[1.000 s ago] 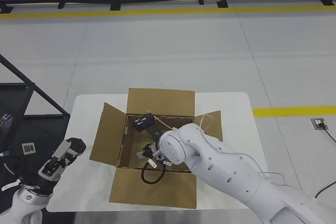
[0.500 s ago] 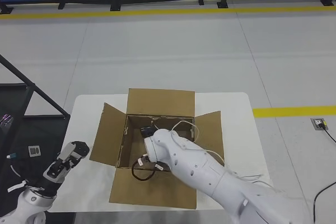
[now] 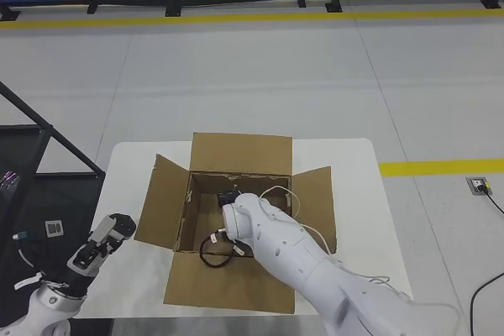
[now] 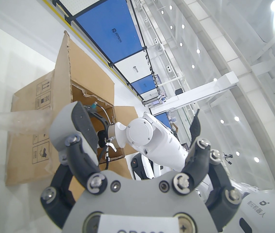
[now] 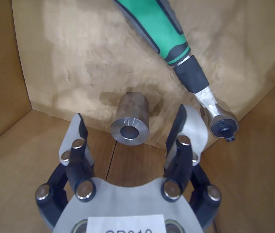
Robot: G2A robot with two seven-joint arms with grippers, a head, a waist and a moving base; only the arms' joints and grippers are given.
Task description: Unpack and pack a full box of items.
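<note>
Right end effector [image 5: 130, 119]: lowered inside the open cardboard box [image 3: 240, 153], fingers spread wide and gripping nothing; the spread is judged wider than the part ahead, so that the pads can pass on either side of it. Directly between the fingers, and apart from both, sits a short metal cylinder [image 5: 130, 112], its bored end face turned toward the wrist camera; whether it stands upright or lies on its side cannot be told. Just beyond it, a ratchet wrench [image 5: 162, 42] with a green handle rests slantwise across the crinkled brown lining; its drive head lies just beside the outer face of one finger, so a closing stroke should clear it, though a sideways drift could knock it. Judgement: unpacking stage, cylinder the next pick; both items are in the box. Farther out, the box stands mid-counter [image 3: 344, 155] with all four flaps folded outward, which keeps the opening free for the arm. Farthest, the left end effector [image 3: 109, 231] is held near the counter's left edge, off the box's left flap, fingers likewise spread and empty; judged parked clear of the working arm.
</note>
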